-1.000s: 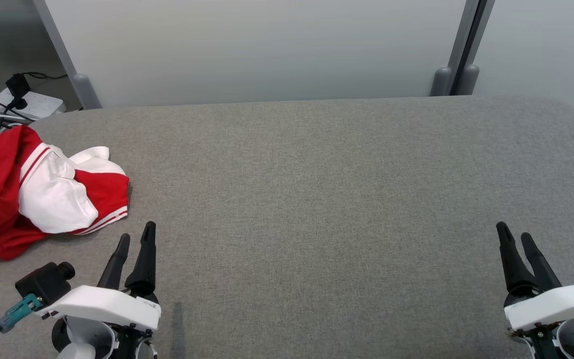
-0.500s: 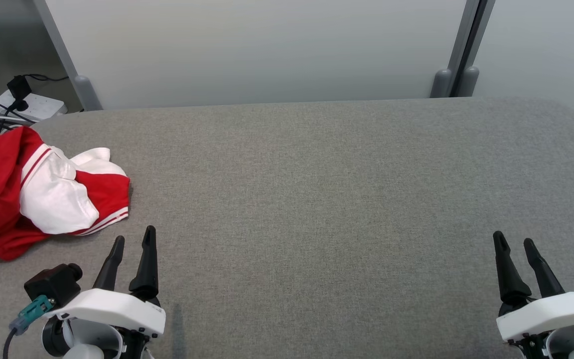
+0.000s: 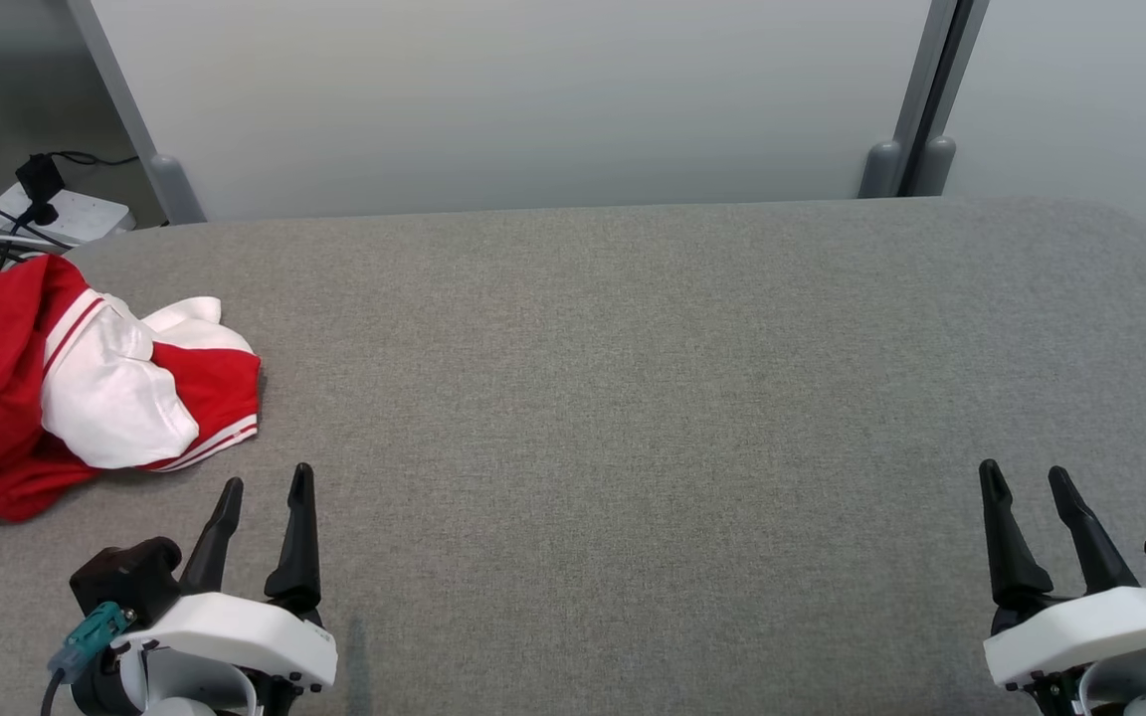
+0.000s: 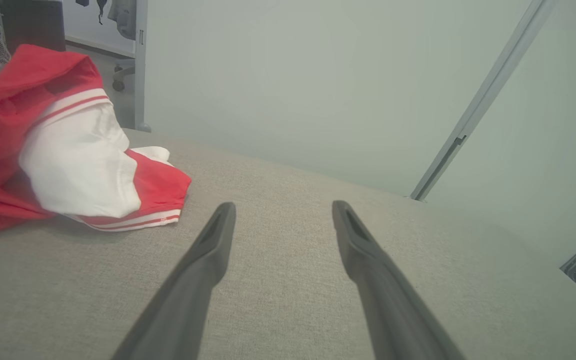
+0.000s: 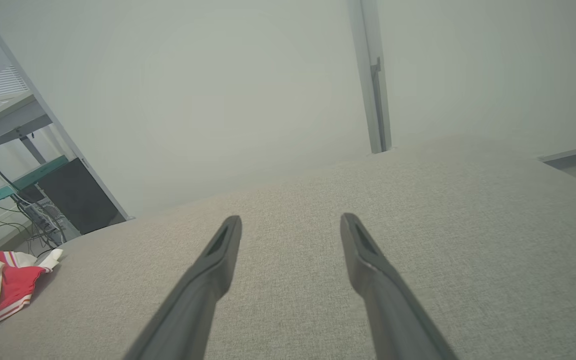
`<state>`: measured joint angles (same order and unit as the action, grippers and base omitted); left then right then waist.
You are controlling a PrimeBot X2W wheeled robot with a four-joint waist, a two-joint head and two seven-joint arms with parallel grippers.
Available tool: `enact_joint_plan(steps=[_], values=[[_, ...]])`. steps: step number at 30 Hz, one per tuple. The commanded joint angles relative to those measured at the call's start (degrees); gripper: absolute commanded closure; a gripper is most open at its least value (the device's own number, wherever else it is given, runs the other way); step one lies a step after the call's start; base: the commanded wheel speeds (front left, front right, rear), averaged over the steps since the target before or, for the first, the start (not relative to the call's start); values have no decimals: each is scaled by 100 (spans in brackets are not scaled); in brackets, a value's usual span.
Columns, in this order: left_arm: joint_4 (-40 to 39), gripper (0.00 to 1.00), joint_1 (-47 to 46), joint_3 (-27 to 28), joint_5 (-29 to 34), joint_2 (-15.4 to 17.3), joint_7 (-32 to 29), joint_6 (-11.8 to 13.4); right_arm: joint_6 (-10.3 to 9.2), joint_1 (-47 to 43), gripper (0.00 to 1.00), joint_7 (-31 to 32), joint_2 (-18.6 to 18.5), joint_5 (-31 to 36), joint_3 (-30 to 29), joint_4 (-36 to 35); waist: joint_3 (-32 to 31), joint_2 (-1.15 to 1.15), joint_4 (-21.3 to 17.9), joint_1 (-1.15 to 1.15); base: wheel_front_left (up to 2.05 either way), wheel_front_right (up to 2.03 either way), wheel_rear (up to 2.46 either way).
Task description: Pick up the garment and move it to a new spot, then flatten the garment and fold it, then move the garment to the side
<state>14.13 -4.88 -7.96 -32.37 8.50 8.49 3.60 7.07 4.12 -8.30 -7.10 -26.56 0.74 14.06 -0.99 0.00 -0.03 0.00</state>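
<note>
Where the grey table (image 3: 633, 378) spreads widest, its covering reads as coarse, matte woven fabric, with rounded far corners. Garment (image 3: 86, 398): soft cloth, red with white panels and striped trim, crumpled in a heap at the table's left side, nothing touching it. Left gripper (image 3: 267, 477): near the heap, jaws apart, empty. Right gripper (image 3: 1023, 471): well apart on the opposite side, jaws apart, empty. Fingers (image 4: 208, 260): long, dark, smooth, tapering to points.

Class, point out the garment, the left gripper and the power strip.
garment (image 3: 105, 408), head view, its white panel
left gripper (image 3: 267, 476), head view, midway between its fingertips
power strip (image 3: 86, 212), head view, its white top
</note>
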Motion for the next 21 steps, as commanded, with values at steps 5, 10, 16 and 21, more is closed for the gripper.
enact_joint_plan(steps=[5, 10, 16, 21], values=[[-14, 0, -257, 102, 365, 181, 158, 76, 36, 110, 0, -152, -104, 278, 174, -139, -8, 0, -5, 0, 0, 0, 0], [48, 0, -280, 36, 643, 230, 242, 105, 37, 99, 0, -227, -146, 537, 223, -132, -14, 0, 2, 0, 0, 0, 0], [101, 0, -309, -46, 928, 275, 302, 119, 38, 100, 0, -286, -170, 820, 275, -116, -22, 0, 9, 0, 0, 0, 0], [125, 0, -358, -94, 1102, 307, 339, 83, 39, 82, 0, -320, -184, 1016, 295, -97, -32, 0, 32, 0, 0, 0, 0]])
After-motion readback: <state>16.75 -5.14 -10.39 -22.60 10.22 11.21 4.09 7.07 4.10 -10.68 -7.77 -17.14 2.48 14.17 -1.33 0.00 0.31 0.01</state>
